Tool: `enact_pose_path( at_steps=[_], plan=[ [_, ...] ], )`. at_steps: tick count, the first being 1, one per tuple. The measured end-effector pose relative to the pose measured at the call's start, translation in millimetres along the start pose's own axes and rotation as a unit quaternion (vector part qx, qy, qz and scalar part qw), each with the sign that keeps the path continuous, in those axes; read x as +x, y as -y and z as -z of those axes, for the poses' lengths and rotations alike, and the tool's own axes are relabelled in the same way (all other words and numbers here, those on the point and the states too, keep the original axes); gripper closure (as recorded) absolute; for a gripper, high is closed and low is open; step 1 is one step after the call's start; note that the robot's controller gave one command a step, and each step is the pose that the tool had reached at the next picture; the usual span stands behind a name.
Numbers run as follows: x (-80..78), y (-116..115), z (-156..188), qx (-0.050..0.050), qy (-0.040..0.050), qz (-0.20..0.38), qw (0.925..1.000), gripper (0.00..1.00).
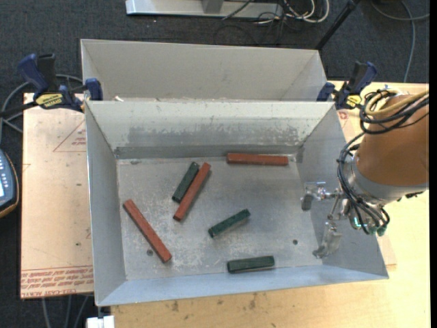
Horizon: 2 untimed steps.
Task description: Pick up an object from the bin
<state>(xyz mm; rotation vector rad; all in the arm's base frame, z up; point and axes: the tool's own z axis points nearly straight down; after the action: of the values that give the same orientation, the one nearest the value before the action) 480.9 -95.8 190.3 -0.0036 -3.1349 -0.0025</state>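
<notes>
1. Setup: grey metal bin [205,118] holding six loose straight bars, three red-brown and three dark green. All lie flat on the floor.
2. Two-finger metal gripper [321,223] sits low at the right-hand side of the bin, close to the right wall. Fingers read as spread apart with only bare floor between them. Nothing gripped.
3. No bar lies under the gripper, so every candidate is to its left in the frame.
4. Nearest candidates:
   - short dark green bar [250,264] by the front wall, lower centre. Long axis almost left-right, right end pointing toward the gripper.
   - dark green bar [229,223] at mid-floor, tilted, right end higher in the frame.
   - red-brown bar [257,159] along the foot of the back wall, long axis left-right, up and left of the gripper.
5. Further off: a dark green bar [186,181] and a red-brown bar [192,192] lie side by side and touching, both on a diagonal. A long red-brown bar [146,230] lies diagonally at lower left.
6. Judgement: the front and mid-floor green bars stand clear of their neighbours. The back bar hugs the wall, so it looks awkward to straddle. Any pick calls for a leftward move, with the fingers set across the chosen bar's long axis.
</notes>
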Motion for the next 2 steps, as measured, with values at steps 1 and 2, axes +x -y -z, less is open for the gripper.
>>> enact_pose_path(
  at_steps=[1, 2],
  plan=[
    [-24.3, -68, -27, -0.001, 0.0027, 0.009, 1.0, 0.0],
    [-116.3, -145, -121, -0.001, 0.0053, 0.055, 0.9985, 0.0]
  ],
)
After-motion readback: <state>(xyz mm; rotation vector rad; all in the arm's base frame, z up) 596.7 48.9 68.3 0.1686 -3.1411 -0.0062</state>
